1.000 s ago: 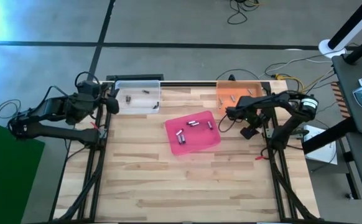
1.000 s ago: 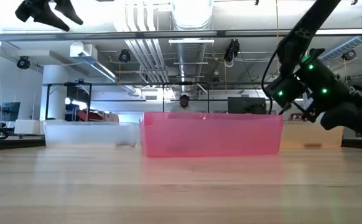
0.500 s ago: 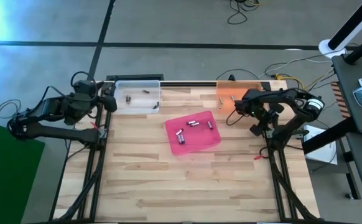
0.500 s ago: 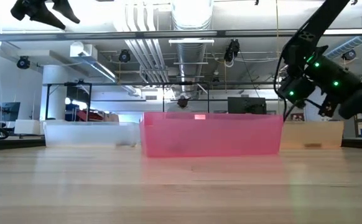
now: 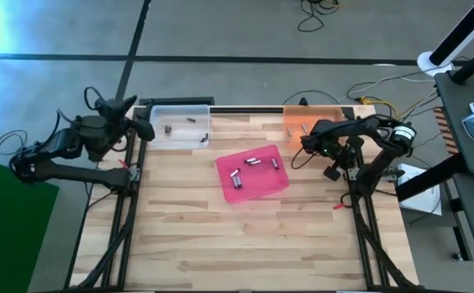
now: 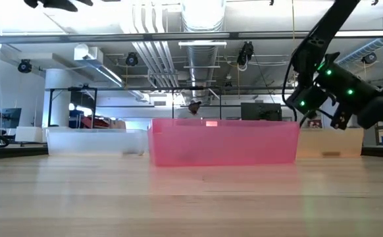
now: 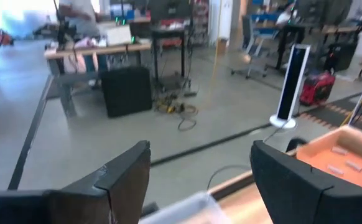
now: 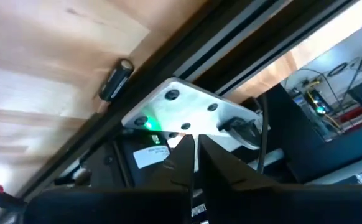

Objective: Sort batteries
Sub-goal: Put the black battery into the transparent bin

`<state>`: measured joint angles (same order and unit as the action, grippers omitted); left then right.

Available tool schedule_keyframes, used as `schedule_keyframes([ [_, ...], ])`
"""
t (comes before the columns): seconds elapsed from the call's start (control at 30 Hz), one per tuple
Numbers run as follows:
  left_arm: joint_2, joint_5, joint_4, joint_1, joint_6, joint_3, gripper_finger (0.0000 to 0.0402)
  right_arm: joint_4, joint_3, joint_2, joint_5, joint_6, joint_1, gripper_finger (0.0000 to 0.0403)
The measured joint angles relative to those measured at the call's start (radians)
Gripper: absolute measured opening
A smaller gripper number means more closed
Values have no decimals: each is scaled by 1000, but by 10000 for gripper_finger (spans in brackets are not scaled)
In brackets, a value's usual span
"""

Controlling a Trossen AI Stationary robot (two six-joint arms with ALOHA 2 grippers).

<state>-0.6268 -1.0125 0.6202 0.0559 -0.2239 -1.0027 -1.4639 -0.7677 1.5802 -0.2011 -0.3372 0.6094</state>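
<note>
The table (image 5: 245,236) is pale wooden planking framed by dark metal rails, and three thin-walled plastic trays sit on it: a pink tray (image 5: 252,173) in the middle, turned at a slant, a clear tray (image 5: 180,128) at the far left corner and an orange tray (image 5: 309,122) at the far right corner. The batteries (image 5: 253,162), small silvery cylinders, lie scattered in the pink tray, with a few more in the clear and orange trays (too small to tell their lengths apart). From table height the pink tray's frosted wall hides what lies inside. The left end effector (image 7: 199,171) hangs off the table's left edge, its dark blocky fingers wide apart and empty. The right end effector (image 8: 196,152) hovers beside the orange tray, fingers pressed together, gripping nothing visible.
</note>
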Motion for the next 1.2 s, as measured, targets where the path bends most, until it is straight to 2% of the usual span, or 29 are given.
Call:
schedule_keyframes([
  [0.17, 1, 0, -118, 0, 106, 0, 253, 1, 0, 90, 18, 42, -3, 9],
  [0.4, 3, 9, -125, 0, 111, 1, 253, 26, -1, 180, 21, 62, -3, 9],
  [0.93, 3, 28, -126, 0, 108, 1, 253, 130, 36, 218, -1, 24, -3, 9],
  [1.2, 3, 28, -124, 0, 116, 2, 253, 141, 39, 195, 63, -10, -20, 9],
])
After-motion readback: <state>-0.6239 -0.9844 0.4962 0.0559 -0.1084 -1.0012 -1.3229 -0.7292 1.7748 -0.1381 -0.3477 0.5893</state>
